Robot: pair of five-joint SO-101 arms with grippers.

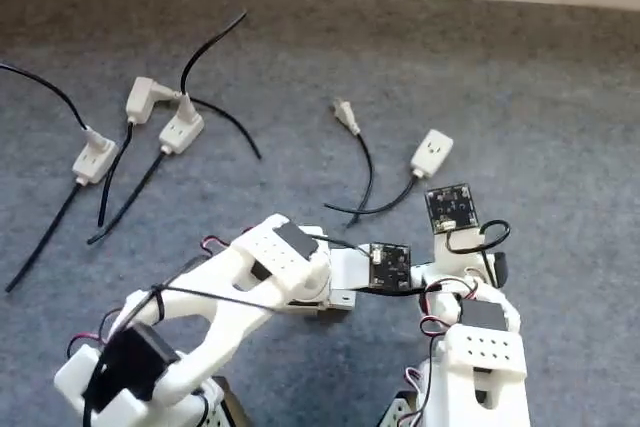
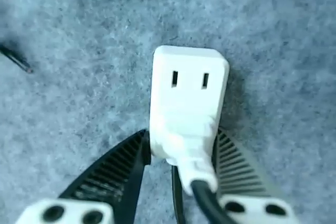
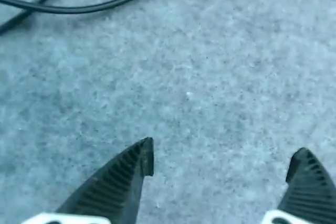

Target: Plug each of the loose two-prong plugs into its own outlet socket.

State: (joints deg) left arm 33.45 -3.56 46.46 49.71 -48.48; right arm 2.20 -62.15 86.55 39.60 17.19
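Grey carpet: socket held, plug already in it.
Left gripper pinches white outlet socket at its cord end; right gripper spread over carpet; loose plug farther off. Next, likely: left carries joined socket and plug to the others at left.

Outlet socket glossy white plastic; carpet fuzzy grey.

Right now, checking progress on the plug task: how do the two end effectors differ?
The left end effector is closed on a white outlet socket; the right end effector holds nothing. The left's gap is narrow, the right's wide, over bare carpet. Both are black and ribbed.
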